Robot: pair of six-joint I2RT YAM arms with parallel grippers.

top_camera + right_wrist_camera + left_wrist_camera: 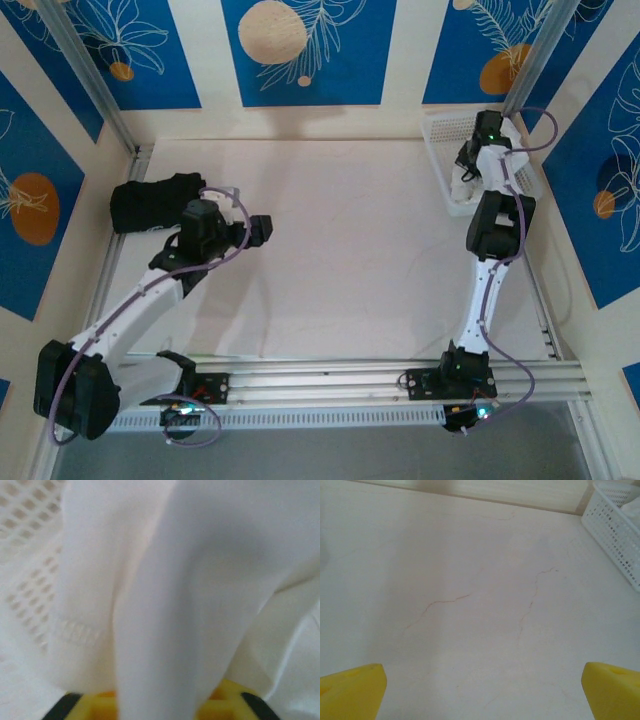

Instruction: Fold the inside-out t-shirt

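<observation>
We see right jaws closed on t-shirt point(200, 580) fold in basket point(436, 125), far-right counter point(350, 250) corner; left jaws wide, empty. We fear cloth snags mesh, basket lifts too.

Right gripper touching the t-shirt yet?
Touching. The right wrist view shows the white t-shirt bunched against the right gripper, with a fold rising straight out of its yellow jaws.

The t-shirt point(200, 580) lies in the basket point(437, 135) at the table's point(350, 240) far right; a folded garment point(150, 203) lies left.
</observation>
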